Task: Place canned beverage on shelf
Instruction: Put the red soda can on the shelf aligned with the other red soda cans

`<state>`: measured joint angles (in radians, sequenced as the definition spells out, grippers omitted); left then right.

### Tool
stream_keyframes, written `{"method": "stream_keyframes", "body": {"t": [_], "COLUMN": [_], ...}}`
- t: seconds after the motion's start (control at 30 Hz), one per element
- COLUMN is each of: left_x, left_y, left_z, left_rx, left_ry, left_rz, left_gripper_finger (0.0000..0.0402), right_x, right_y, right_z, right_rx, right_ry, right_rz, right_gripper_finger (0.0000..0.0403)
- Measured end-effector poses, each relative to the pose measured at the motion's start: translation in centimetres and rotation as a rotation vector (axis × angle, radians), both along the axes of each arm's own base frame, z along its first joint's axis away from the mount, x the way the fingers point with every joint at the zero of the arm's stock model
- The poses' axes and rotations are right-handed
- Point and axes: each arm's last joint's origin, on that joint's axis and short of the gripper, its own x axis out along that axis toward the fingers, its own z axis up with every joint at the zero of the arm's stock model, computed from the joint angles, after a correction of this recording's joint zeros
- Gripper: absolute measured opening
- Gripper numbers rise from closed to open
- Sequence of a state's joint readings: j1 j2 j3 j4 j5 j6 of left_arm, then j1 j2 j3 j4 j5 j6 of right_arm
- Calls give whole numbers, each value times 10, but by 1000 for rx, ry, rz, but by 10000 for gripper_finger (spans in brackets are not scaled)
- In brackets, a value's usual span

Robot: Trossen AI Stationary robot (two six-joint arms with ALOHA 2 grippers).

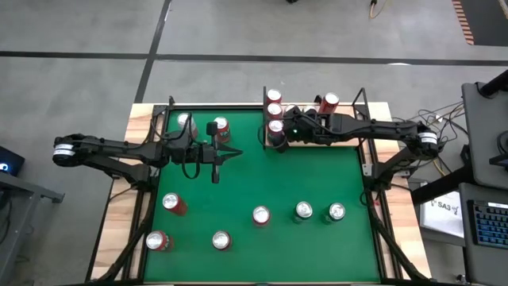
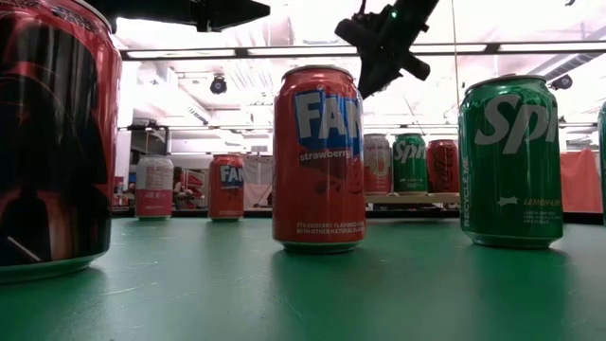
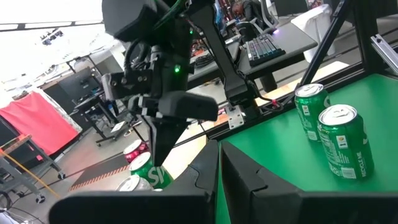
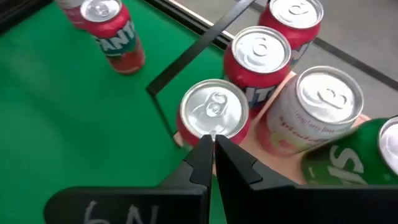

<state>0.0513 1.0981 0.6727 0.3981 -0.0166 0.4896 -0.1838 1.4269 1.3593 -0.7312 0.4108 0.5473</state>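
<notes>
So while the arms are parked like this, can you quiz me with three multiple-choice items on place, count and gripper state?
1. Where is the right gripper?
A. Over the front green cans
B. Above a can at the shelf's corner
C. Off the table

2. How many green cans stand on the felt near the front?
A. Two
B. Four
C. None

3. What is the left gripper's state?
A. Open wide
B. Shut on a can
C. Shut, holding nothing

Answers: 1 B, the right gripper hangs over a silver can top at the shelf corner. 2 A, the green cans are a pair. 3 C, the left gripper has its fingers together in mid-air.
</notes>
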Motion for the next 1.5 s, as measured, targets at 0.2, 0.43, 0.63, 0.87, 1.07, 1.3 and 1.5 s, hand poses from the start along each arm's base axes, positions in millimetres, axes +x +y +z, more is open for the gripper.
{"method": "stream_keyframes", "body": {"t": [0.2,0.43,0.63,0.87,1.07,1.3,1.5], "left_x": [0,0,0,0,0,0,0], "left_y": [0,0,0,0,0,0,0], "left_z": [0,0,0,0,0,0,0], "left_rx": [0,0,0,0,0,1,0], "left_ry": [2,2,2,2,2,2,2], "left_rz": [0,0,0,0,0,0,0], "left_gripper_finger": [0,0,0,0,0,0,0], "right_x": [-3,-1,8,19,26,31,30], "right_y": [7,7,5,4,3,-1,-5], "right_z": [-2,-12,-27,-43,-53,-57,-57], "right_rx": [60,86,91,116,117,109,103], "right_ry": [27,48,88,128,150,138,135], "right_rz": [5,2,3,19,27,29,18], "right_gripper_finger": [9,9,9,9,9,9,9]}}
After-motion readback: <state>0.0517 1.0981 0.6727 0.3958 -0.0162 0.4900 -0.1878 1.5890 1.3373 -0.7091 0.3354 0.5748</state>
